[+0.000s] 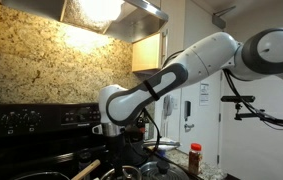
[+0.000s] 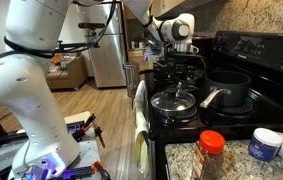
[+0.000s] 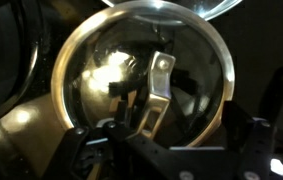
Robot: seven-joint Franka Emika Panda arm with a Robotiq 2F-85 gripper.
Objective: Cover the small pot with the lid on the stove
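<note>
A round glass lid (image 2: 173, 101) with a metal rim and a metal strap handle lies on a small dark pot on the stove's front burner. In the wrist view the lid (image 3: 96, 70) fills the picture, and its handle (image 3: 161, 80) runs down the middle. My gripper (image 2: 181, 66) hangs just above the lid. In the wrist view its fingers (image 3: 181, 125) stand apart on either side of the handle, open and holding nothing. A larger black pot (image 2: 229, 88) with a long handle stands uncovered on the burner beside it. The gripper also shows in an exterior view (image 1: 107, 128).
The black stove (image 2: 243, 47) has a raised control panel at the back. A red-capped spice jar (image 2: 211, 152) and a blue tub with a white lid (image 2: 266, 144) stand on the granite counter. A towel (image 2: 139, 115) hangs at the stove's front. A wooden handle (image 1: 87, 168) sticks out near the pots.
</note>
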